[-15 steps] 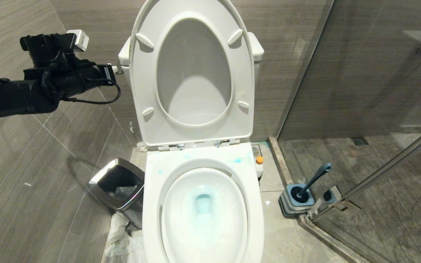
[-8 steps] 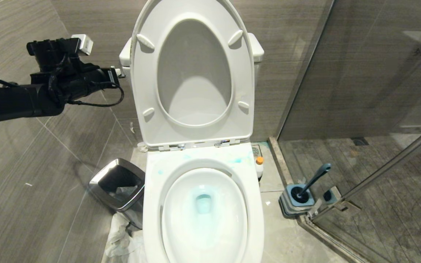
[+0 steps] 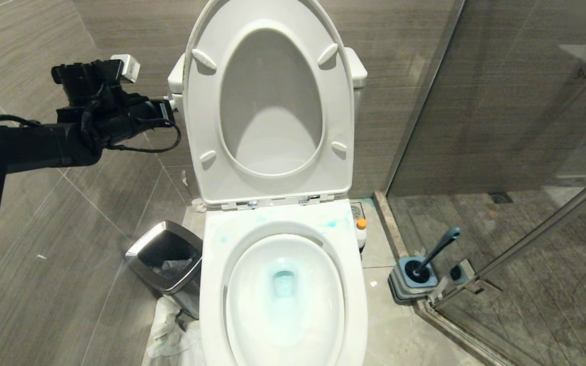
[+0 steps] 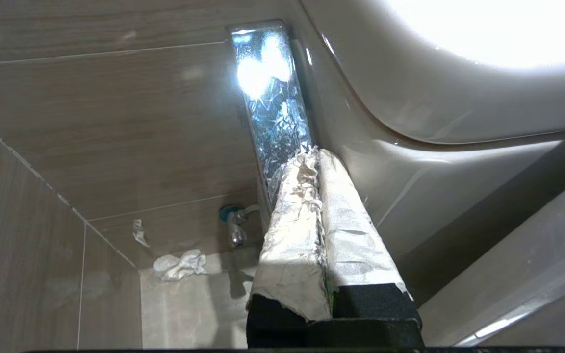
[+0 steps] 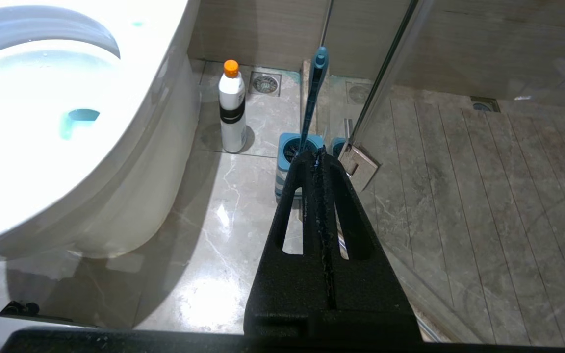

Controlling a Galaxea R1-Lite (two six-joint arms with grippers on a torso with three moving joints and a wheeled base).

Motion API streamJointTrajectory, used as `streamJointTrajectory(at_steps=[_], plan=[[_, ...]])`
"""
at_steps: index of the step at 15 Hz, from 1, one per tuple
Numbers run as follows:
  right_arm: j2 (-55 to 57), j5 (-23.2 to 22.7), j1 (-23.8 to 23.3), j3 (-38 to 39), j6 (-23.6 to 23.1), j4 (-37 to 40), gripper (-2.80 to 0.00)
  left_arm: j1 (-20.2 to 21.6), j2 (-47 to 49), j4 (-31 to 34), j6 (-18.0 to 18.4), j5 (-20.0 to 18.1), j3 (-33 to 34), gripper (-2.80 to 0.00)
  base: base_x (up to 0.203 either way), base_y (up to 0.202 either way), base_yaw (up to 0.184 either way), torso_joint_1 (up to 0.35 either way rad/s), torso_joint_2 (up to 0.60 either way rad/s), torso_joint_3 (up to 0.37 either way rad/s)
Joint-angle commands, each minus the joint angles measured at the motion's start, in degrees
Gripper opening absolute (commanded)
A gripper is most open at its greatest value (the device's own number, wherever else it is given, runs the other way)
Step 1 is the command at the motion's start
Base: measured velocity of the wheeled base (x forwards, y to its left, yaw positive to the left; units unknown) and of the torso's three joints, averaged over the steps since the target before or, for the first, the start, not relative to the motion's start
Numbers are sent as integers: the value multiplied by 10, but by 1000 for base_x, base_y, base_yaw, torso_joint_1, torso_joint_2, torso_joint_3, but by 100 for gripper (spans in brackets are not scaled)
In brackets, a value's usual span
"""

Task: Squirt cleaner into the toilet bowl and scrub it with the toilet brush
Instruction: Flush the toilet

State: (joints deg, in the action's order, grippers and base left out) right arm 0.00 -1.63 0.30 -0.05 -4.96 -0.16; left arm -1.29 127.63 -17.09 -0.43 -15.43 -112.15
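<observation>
Clenched and empty, the left end effector sits at the upper left of the head frame, its taped fingertips pressed together beside the toilet's tank and raised lid. At lower centre, turquoise stains the toilet bowl. Right of it the cleaner stands on the floor, then the toilet brush in its holder. Near these, the right end effector hangs shut, empty. Risk, I judge: a sideways swing could knock the lid down.

Left end effector slightly lowered, fingers pressed together (right end effector likewise).
</observation>
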Motion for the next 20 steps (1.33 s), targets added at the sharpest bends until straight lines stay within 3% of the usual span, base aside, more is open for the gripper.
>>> streamJointTrajectory(at_steps=[1, 7, 20], plan=[[1, 0, 0, 0, 0, 0, -280, 0, 14, -3, -1, 0, -1, -280, 0, 0, 0, 0, 0, 0], [1, 0, 0, 0, -1, 0, -280, 0, 31, -13, -19, 1, -2, -280, 0, 0, 0, 0, 0, 0], [1, 0, 0, 0, -1, 0, -280, 13, -19, 0, -18, -4, -1, -280, 0, 0, 0, 0, 0, 0]])
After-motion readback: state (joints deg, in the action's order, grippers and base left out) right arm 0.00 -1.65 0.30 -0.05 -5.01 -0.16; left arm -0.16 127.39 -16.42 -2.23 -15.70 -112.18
